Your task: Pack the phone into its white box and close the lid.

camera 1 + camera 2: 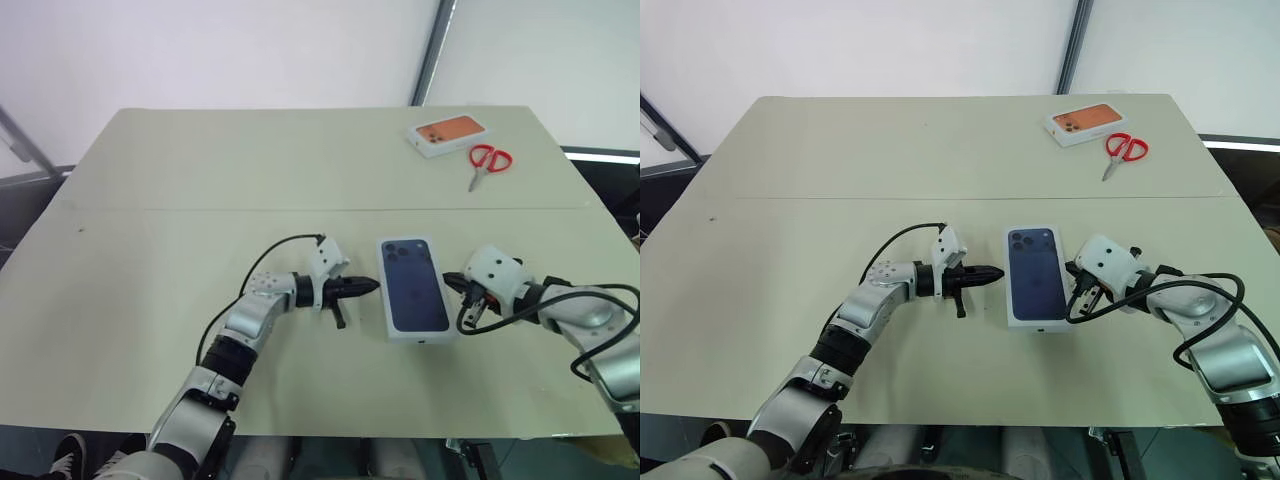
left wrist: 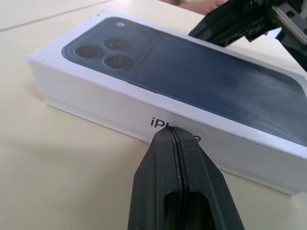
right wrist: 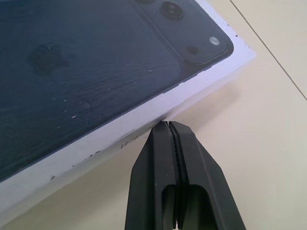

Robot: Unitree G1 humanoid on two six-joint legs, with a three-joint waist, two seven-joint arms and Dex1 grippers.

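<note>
The lid [image 1: 414, 286] lies flat on the beige table [image 1: 200, 180], its dark blue phone print facing up, and it covers the white box beneath. The phone itself is hidden. My left gripper [image 1: 372, 286] is shut; its tip rests against the lid's left long side, at the lettering on the side wall [image 2: 96, 96]. My right gripper [image 1: 450, 281] is also shut, with its tip at the lid's right long side near the camera-print end [image 3: 192, 28]. Neither gripper holds anything. The left wrist view also shows the right gripper [image 2: 225, 26] beyond the lid.
At the table's far right stands a white box with an orange phone print [image 1: 450, 134], and red-handled scissors [image 1: 488, 162] lie just beside it. A seam [image 1: 300, 209] runs across the tabletop. Black cables loop from both wrists.
</note>
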